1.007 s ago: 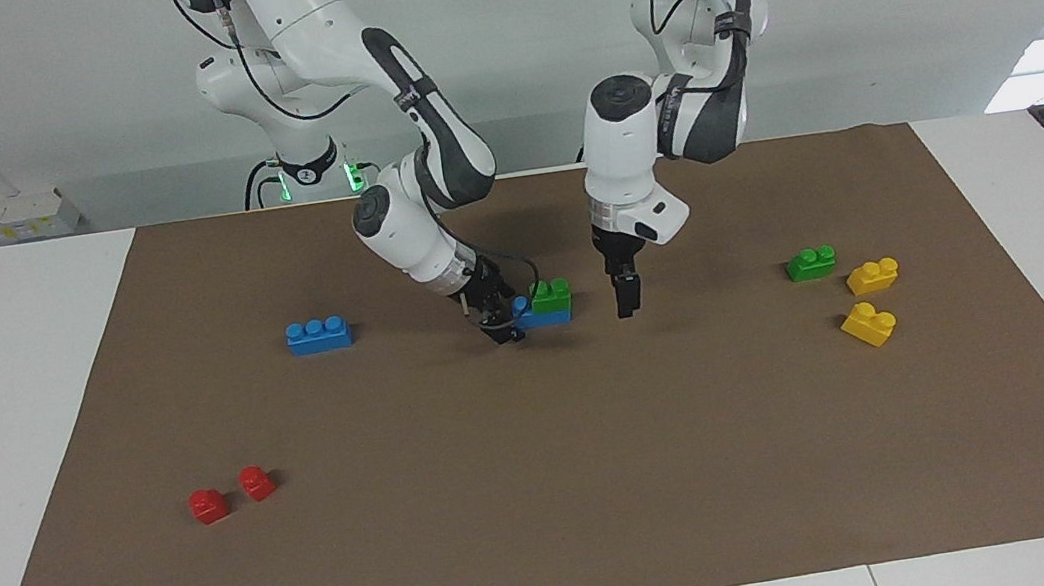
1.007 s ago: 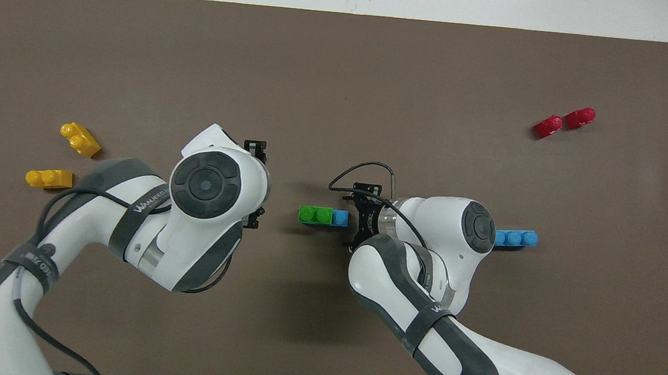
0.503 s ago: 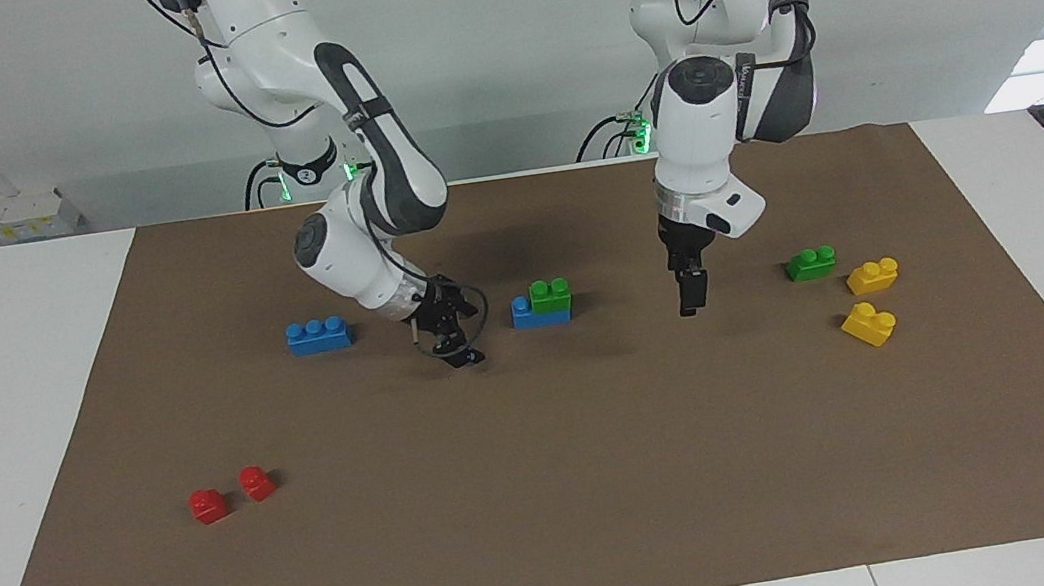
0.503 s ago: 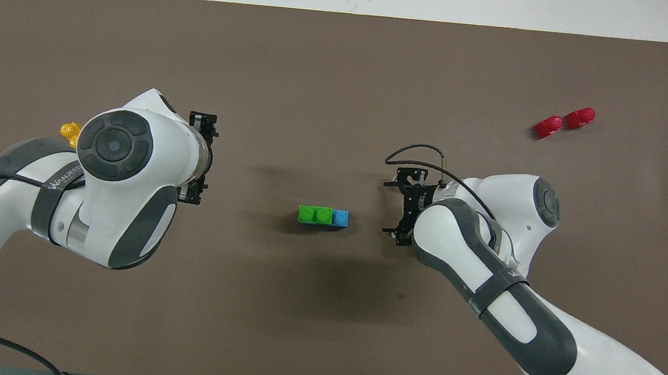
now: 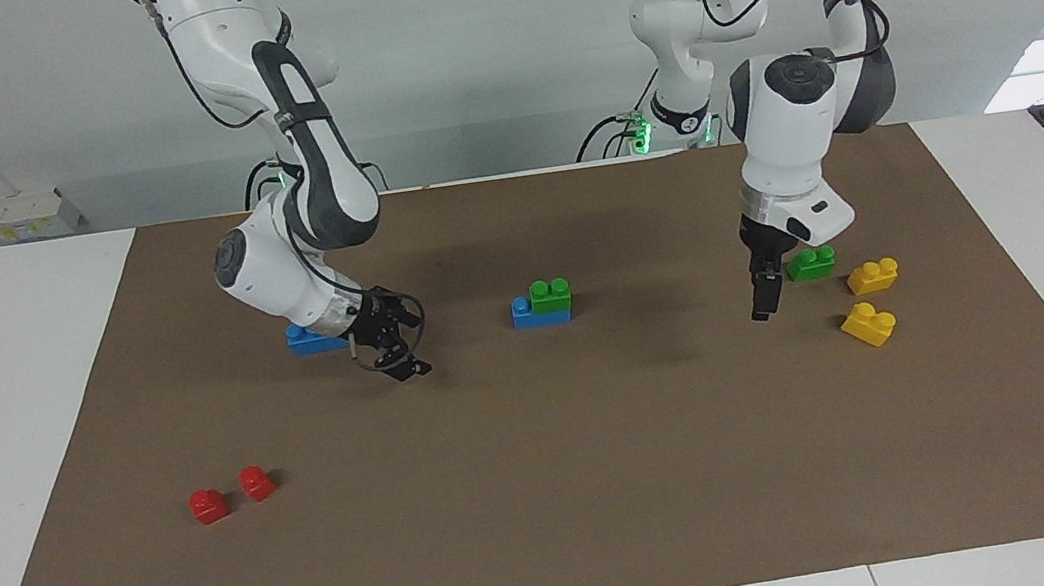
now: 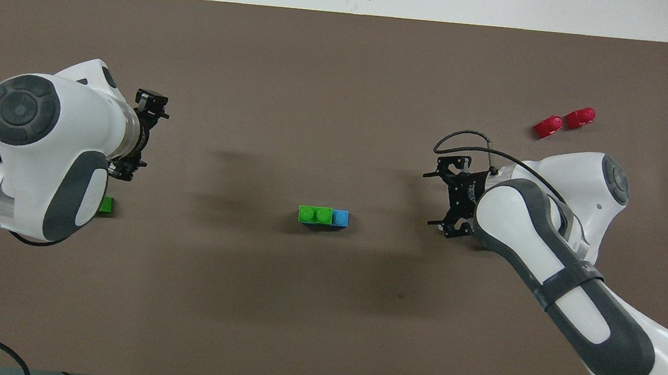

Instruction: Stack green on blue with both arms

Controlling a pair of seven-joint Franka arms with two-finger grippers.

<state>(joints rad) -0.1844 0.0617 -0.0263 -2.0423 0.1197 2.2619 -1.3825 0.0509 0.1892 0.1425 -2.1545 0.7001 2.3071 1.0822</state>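
1. A brown mat (image 5: 548,491) covers my white table, with a pale wall where my arms are mounted.
2. In the middle of the mat sits one green brick (image 5: 549,294) pressed onto a blue brick (image 5: 540,313). It covers the blue brick's end toward my left arm and leaves one blue stud bare at the other end. I judge this stack finished.
3. My left gripper (image 5: 762,300) hangs empty, fingers spread, well above the mat beside the second green brick (image 5: 811,263). It is moving up and away from the stack.
4. My right gripper (image 5: 393,348) is also spread and empty, tilted low over the mat close to the second blue brick (image 5: 311,339), which my wrist partly hides. I judge that brick would be the base for another stack.
5. Two yellow bricks (image 5: 871,299) lie by the loose green one, toward my left arm's end. Two red blocks (image 5: 231,495) lie farther from me, toward my right arm's end. Neither pair concerns me.
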